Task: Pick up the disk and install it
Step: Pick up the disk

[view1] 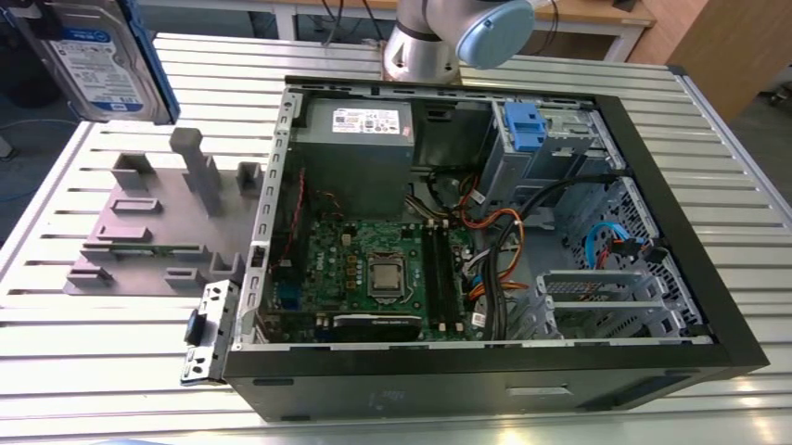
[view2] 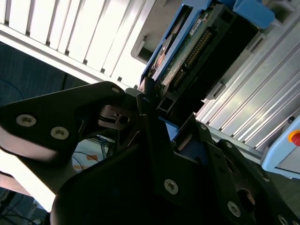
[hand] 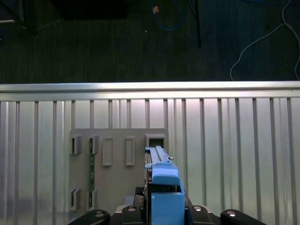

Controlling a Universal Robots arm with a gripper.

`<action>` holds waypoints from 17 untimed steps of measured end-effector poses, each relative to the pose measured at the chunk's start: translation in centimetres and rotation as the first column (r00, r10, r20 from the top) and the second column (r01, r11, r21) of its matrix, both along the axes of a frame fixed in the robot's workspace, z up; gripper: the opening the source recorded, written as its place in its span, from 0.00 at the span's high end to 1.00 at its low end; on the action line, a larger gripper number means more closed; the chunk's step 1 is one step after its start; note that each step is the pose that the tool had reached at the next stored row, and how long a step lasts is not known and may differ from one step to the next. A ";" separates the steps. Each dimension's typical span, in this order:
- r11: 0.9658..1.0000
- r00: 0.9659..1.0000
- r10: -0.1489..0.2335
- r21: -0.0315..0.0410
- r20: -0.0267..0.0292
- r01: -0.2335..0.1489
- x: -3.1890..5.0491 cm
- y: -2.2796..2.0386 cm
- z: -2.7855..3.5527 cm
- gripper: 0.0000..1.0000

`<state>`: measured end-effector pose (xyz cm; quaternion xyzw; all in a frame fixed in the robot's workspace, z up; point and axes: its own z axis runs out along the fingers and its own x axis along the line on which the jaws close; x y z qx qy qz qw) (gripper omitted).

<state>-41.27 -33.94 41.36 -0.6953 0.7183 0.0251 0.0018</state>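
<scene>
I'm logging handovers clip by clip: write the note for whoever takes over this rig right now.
Gripper: shut on the disk, which it holds up on edge in the air.
Disk: lifted clear of the grey slotted holder, at the exterior view's left of the open computer case.
Done: the pick-up.
Left: the install. The disk is not yet in the case, and it is far from the drive bay with the blue bracket.

One disk [view1: 96,56], one grey slotted holder [view1: 130,227], one open computer case [view1: 433,389].
</scene>
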 end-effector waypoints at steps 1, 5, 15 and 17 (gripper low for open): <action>1.000 1.000 0.000 0.000 0.000 0.000 0.00 0.00 0.08 0.63; 1.000 1.000 0.000 0.000 0.000 0.000 0.00 0.00 0.40 0.63; 1.000 1.000 0.000 0.000 0.000 0.000 0.00 0.00 1.11 0.63; 1.000 1.000 0.000 0.000 0.000 0.000 0.00 0.00 1.24 0.63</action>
